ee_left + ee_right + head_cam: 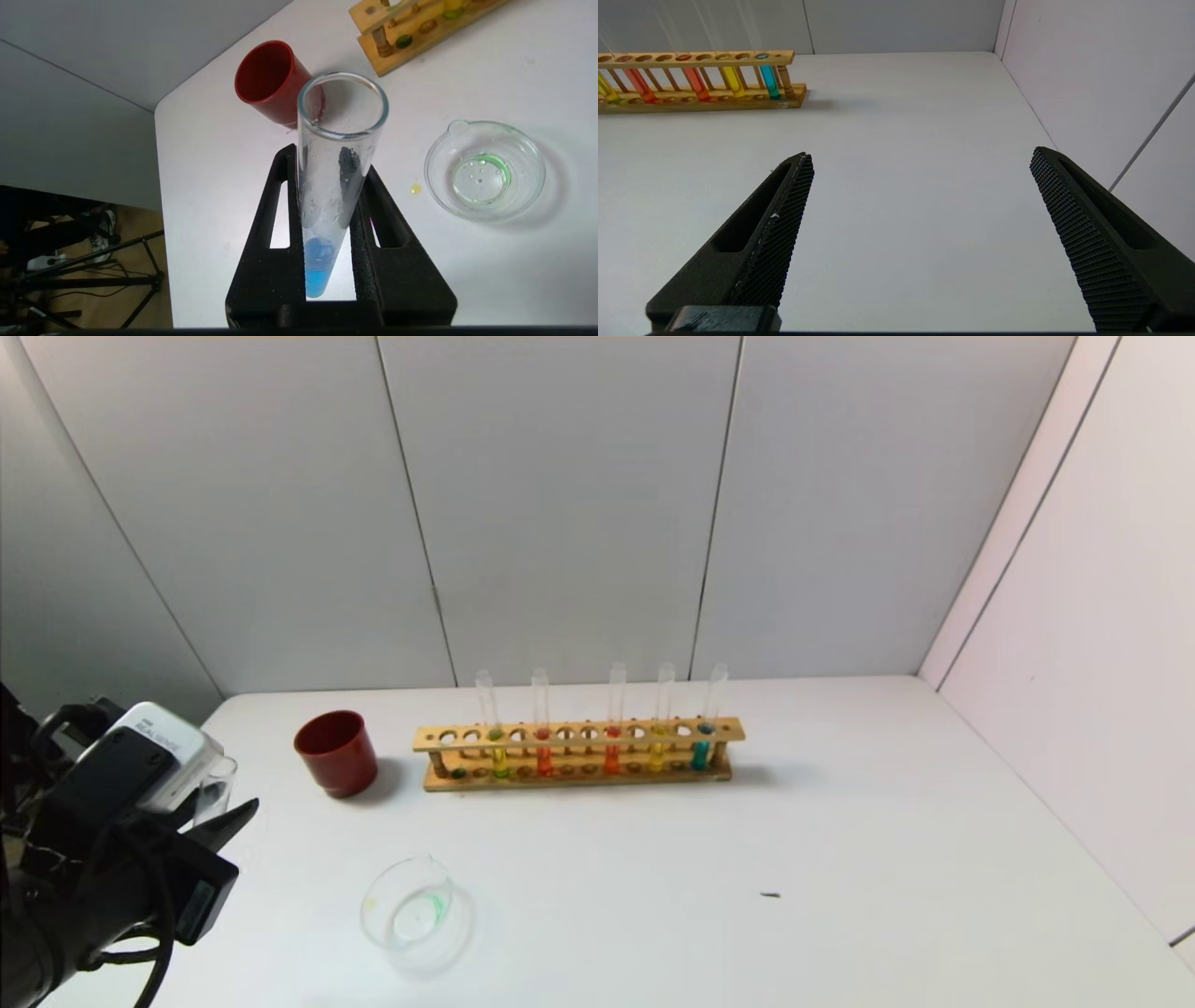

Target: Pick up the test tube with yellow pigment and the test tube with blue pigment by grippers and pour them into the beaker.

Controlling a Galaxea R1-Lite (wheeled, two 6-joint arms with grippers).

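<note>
Left hand (327, 186) clamping blue tube (327, 196), tube base hidden, beaker (486, 170) nearby

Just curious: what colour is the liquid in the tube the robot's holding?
Blue, pooled at the bottom of the tube in the left gripper; clearest in the left wrist view.

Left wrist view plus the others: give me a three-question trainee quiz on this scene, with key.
1. True or false: the left end effector is shut on a tube with blue liquid.
2. Which stands nearest the red cup? A) rack B) beaker C) right end effector
3. Fill in: the right end effector's jaws stand ____ over bare table.

Key: 1 true; 2 A; 3 open.
</note>
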